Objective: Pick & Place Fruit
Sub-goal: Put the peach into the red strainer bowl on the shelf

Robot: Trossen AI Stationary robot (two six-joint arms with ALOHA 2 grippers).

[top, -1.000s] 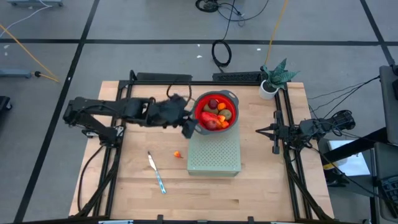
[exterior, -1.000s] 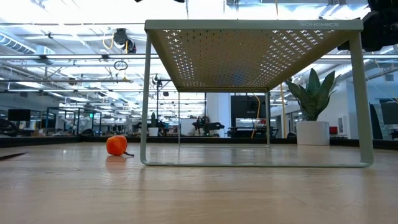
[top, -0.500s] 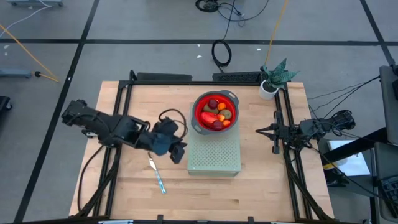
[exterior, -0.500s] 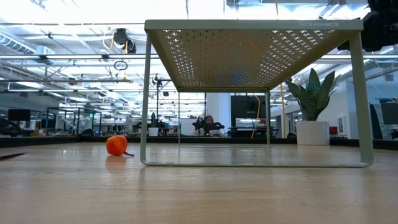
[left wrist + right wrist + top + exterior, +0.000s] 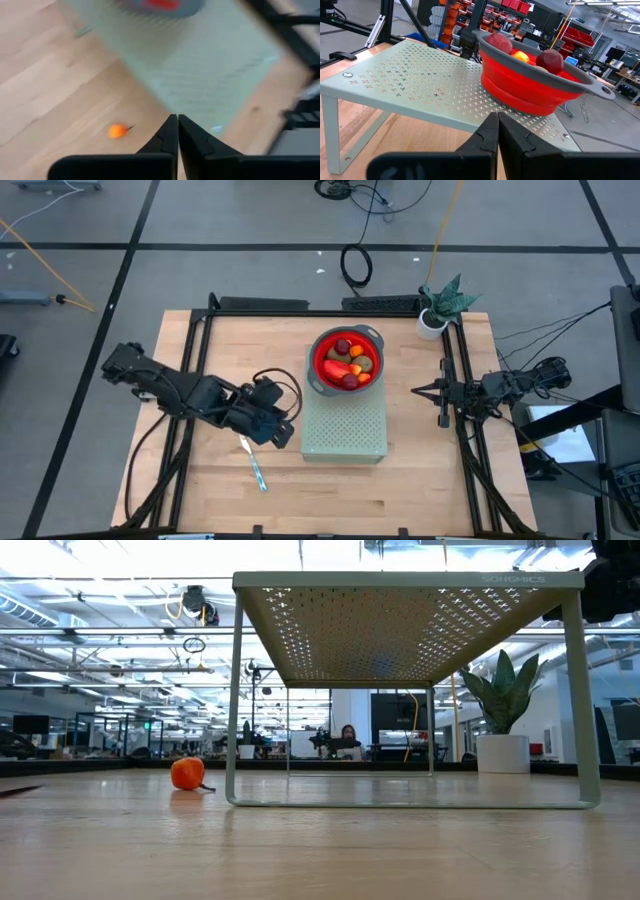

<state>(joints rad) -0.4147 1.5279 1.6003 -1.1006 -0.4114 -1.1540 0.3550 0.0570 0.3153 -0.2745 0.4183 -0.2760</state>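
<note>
One tiny orange ball [image 5: 187,774] lies on the wooden table just left of the green perforated stand [image 5: 345,425]; it also shows in the left wrist view [image 5: 117,131]. In the high view my left arm hides it. My left gripper [image 5: 177,122] is shut and empty, above the table beside the stand's left edge [image 5: 283,435]. The red bowl with a grey rim [image 5: 347,362] sits on the stand's far end and holds the other fruit [image 5: 550,59]. My right gripper [image 5: 497,122] is shut and empty at the table's right side [image 5: 418,391], pointing at the stand.
A thin knife with a light-blue handle [image 5: 252,458] lies on the table near my left gripper, toward the near edge. A potted plant [image 5: 435,315] stands at the far right corner. Black rails run along the table's left and right sides.
My left gripper has gone from beside the bowl toward the table's near edge and a little left, and now stands over the tiny orange ball, which has stayed where it lay.
</note>
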